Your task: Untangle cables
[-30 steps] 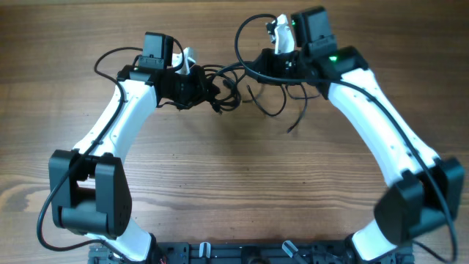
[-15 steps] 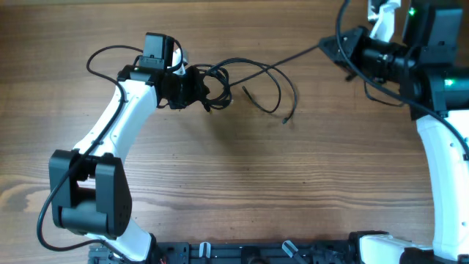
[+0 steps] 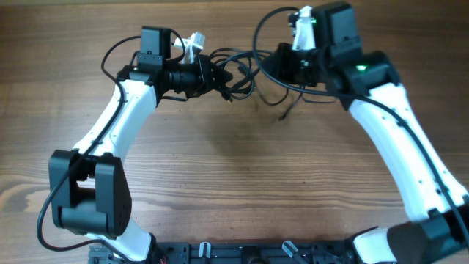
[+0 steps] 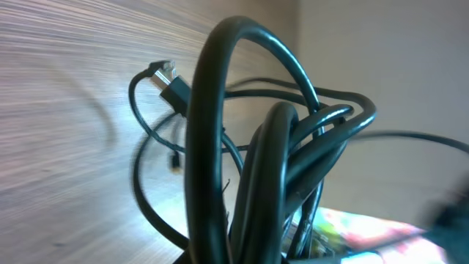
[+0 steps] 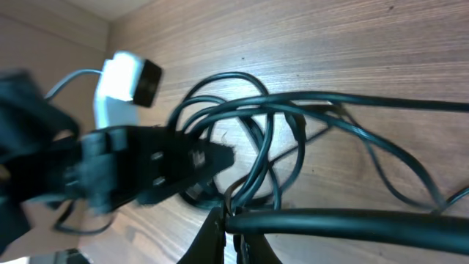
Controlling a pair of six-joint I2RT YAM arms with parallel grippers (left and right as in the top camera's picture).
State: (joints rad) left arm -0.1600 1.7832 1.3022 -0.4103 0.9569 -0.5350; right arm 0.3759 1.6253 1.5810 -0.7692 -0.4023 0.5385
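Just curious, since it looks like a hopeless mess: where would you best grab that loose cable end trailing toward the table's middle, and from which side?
Probably just behind its tip, coming straight down from above. There the loose strand runs free of the knot as a single thin line over bare table, so a pinch across it should catch no other loops.

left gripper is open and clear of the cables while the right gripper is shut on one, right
No. The left gripper is shut on the cables, in among them rather than clear of them, as the overhead view shows. The right gripper is shut on one.
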